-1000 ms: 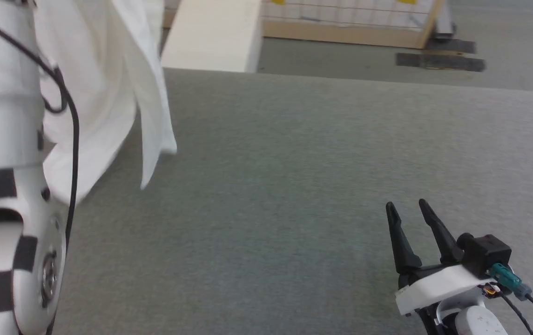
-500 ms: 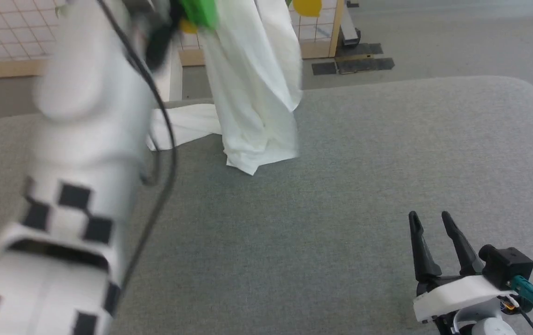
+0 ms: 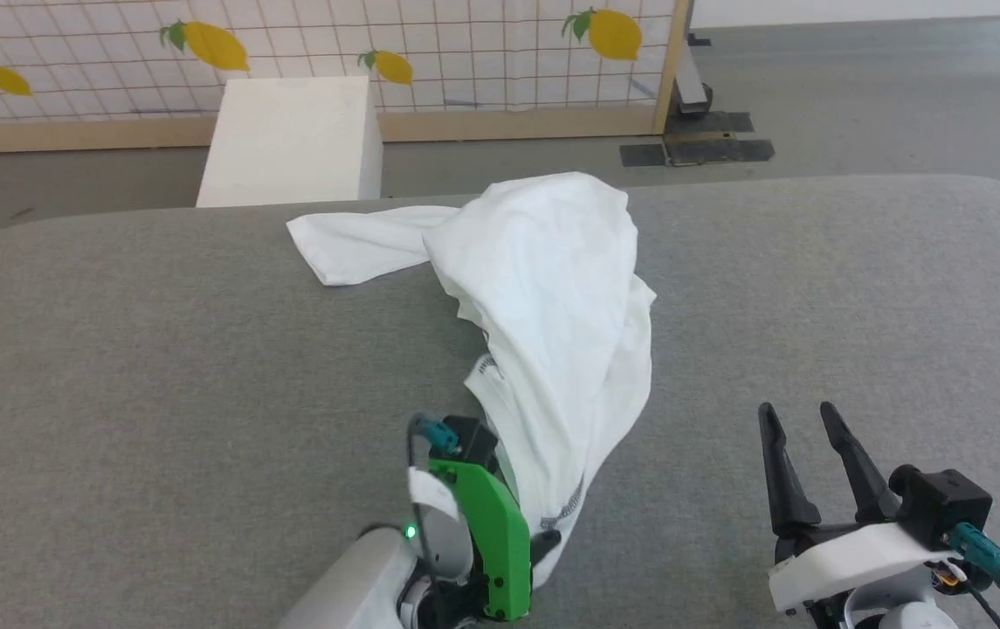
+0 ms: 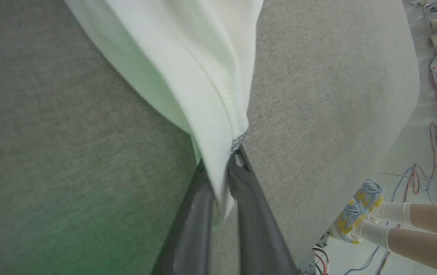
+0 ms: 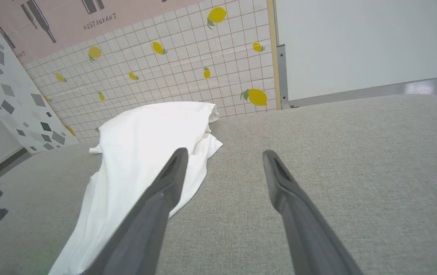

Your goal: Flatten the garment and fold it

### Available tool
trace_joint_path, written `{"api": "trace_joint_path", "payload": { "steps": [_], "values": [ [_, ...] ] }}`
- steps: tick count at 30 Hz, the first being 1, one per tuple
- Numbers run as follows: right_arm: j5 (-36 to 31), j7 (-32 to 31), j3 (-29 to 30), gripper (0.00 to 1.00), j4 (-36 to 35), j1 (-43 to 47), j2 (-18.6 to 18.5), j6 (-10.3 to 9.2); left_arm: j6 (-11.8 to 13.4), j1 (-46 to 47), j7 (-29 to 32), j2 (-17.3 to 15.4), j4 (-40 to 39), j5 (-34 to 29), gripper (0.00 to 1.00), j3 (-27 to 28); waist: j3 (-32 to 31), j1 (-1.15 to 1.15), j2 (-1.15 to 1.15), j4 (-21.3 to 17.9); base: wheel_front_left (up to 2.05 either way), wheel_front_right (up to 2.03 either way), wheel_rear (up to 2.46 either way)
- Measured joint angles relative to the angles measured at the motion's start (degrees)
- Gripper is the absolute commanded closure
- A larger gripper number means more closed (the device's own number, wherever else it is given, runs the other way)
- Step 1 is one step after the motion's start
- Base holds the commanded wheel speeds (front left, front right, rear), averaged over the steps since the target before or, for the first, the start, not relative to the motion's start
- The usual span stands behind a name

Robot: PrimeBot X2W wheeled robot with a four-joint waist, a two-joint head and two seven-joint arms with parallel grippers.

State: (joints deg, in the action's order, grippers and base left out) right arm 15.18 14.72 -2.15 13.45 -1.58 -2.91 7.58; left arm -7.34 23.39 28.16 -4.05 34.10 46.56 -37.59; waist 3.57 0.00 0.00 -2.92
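Lab, printed restaurant backdrop (image 5: 100,17), floor cables (image 4: 415,170)

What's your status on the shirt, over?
Left tool shut on shirt hem; right tool open, empty. Shirt bunched on table, not flat. White box beyond far edge; person's legs beside table.

A rigid white box (image 3: 290,140) stands beyond the far edge of the grey felt tabletop (image 3: 159,349), before a lemon-printed grid panel (image 3: 465,52).
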Motion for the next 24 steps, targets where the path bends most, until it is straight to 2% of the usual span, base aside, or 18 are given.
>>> {"api": "trace_joint_path", "payload": {
  "steps": [1,2,3,8,10,13,17,19,21,24],
  "values": [
    [0.0,0.0,0.0,0.00,0.0,0.1,0.0,0.00,0.1,-1.1,0.0,0.3,-0.9,2.2,1.00,1.0,-0.1,0.00,0.00,0.3,0.00,0.00,0.00],
    [0.0,0.0,0.1,0.00,-0.1,0.4,0.0,0.00,0.5,-1.7,-0.4,0.4,-1.9,3.7,0.59,2.0,-0.2,0.00,0.00,0.7,0.00,0.00,0.00],
    [-0.1,0.0,0.2,0.00,-0.1,0.6,0.0,0.00,1.0,-1.8,-1.3,0.4,-2.8,4.3,0.00,2.6,-0.3,0.00,0.00,1.0,0.00,0.00,0.00],
    [-0.1,0.0,0.3,0.00,0.1,1.4,0.0,0.00,3.6,0.1,-10.2,0.1,-10.6,5.8,0.00,10.1,-1.2,0.00,0.00,2.8,0.00,0.00,0.00],
    [-0.1,0.0,0.3,0.00,0.2,1.7,0.0,0.00,3.9,0.9,-12.6,-0.8,-13.2,5.9,0.00,12.7,-2.0,0.00,0.00,3.3,0.00,0.00,0.00],
    [-0.1,0.0,0.3,0.00,0.4,2.0,0.0,0.00,5.8,0.9,-17.3,-3.3,-17.0,5.4,0.00,16.6,-3.3,0.00,0.00,3.8,0.00,0.00,0.00],
    [0.1,0.0,0.5,0.00,0.4,3.0,0.0,0.00,9.6,-0.6,-26.7,-9.7,-20.5,-2.0,0.00,19.8,-5.2,0.00,0.00,4.3,0.00,0.00,0.00],
    [0.2,0.0,0.6,0.00,0.4,3.3,0.0,0.00,9.7,-2.7,-32.4,-12.4,-21.9,-5.4,0.00,20.6,-5.9,0.00,0.00,4.6,0.00,0.00,0.00],
    [0.5,0.0,0.6,0.00,0.7,3.5,0.0,0.00,10.5,-5.3,-38.4,-13.6,-22.4,-8.4,0.00,21.6,-6.5,0.00,0.00,4.7,0.00,0.00,0.00],
    [0.5,-0.1,0.7,0.00,2.3,4.0,0.0,0.00,11.5,-9.5,-42.0,-15.9,-22.5,-15.0,0.00,20.5,-7.1,0.00,0.00,5.0,0.00,0.00,0.00]
  ]
}}
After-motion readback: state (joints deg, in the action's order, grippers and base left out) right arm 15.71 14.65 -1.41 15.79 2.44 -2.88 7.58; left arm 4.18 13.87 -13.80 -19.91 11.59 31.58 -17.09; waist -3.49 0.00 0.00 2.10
